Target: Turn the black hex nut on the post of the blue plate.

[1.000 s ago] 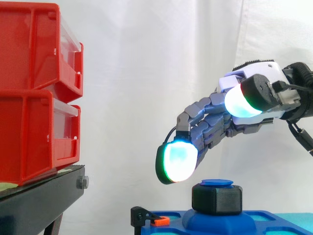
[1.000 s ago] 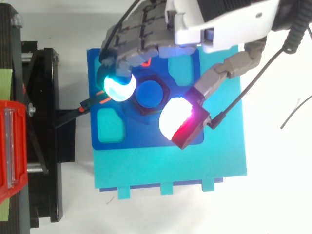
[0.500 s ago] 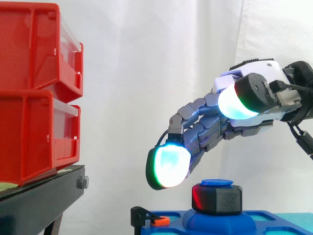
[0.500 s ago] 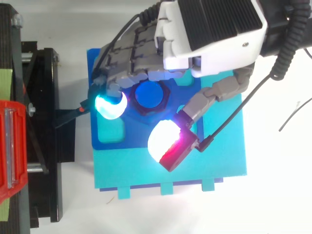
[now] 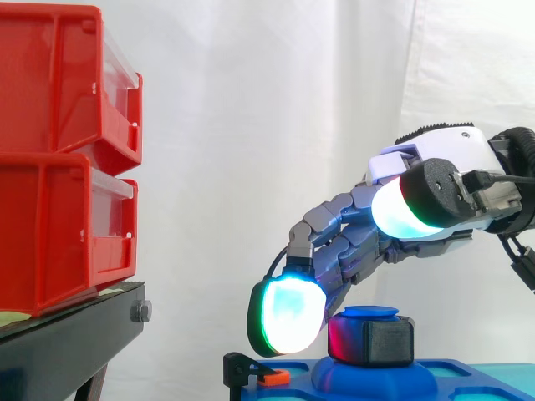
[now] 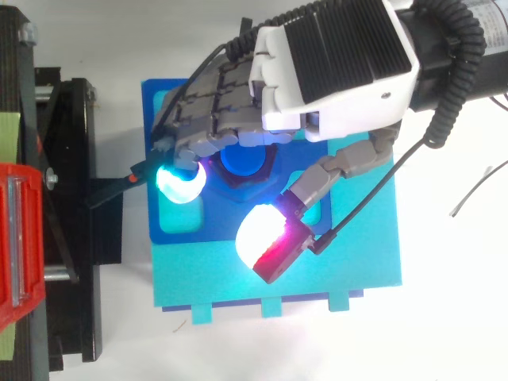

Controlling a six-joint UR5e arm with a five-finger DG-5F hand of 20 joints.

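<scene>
The black hex nut (image 5: 372,339) sits on the blue-capped post (image 6: 241,161) of the blue plate (image 6: 222,226). My hand (image 6: 333,63) hovers over it, palm down and open. One glowing fingertip (image 5: 286,317) hangs just left of the nut at its height, with a small gap between them. The thumb's pad (image 5: 403,210) stays well above the nut; in the top view the thumb's pad (image 6: 262,240) lies in front of the nut. The fingers arch over the nut and hide its far edge from above. Nothing is held.
Two stacked red bins (image 5: 58,159) stand on a black stand (image 5: 67,342) to the left. A black clamp with an orange tip (image 5: 272,378) grips the plate's left edge. The plate rests on a cyan base (image 6: 317,274). A white curtain hangs behind.
The hand has come down and shifted over the nut. Its leading fingertip dropped from above the nut's top to beside its left face. The nut has not visibly turned.
</scene>
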